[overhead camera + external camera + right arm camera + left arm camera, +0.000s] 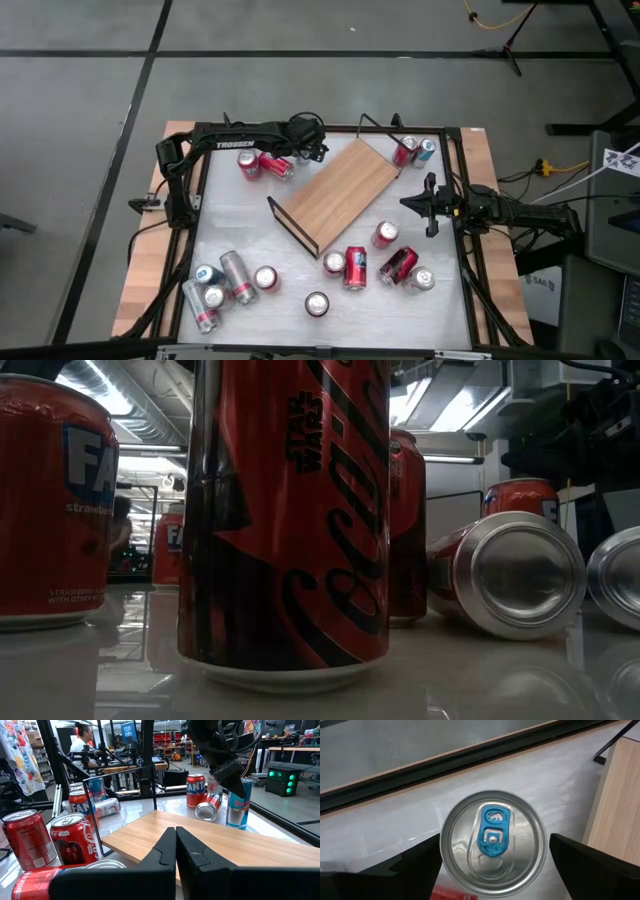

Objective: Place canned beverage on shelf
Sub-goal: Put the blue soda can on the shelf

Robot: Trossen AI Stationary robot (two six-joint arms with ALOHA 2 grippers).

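Observation:
A slim silver can with a blue tab [492, 842] stands upright between the fingers of my left gripper [494, 845] at the table's far side, just off the shelf's far-left end. It also shows in the right wrist view [237, 802], below my left gripper [229, 772]. The shelf [335, 190] is a light-wood board with black wire end rails, lying slantwise mid-table. My right gripper [412, 202] is shut and empty, level beside the shelf's right long edge [225, 845]. My left gripper is closing on the can at its upper wall just under the rim [445, 855], one finger [415, 865] on each side, the other finger [585, 860] opposite. The fingers come from above, pointing down. The can is upright; whether its base is on the table I cannot tell.
One red can stands and one lies near my left gripper. Two cans [415, 150] stand at the far right corner. Several cans [220, 285] lie at the near left and several more [375, 265] near the front middle. A tall red cola can [285, 510] fills the low view.

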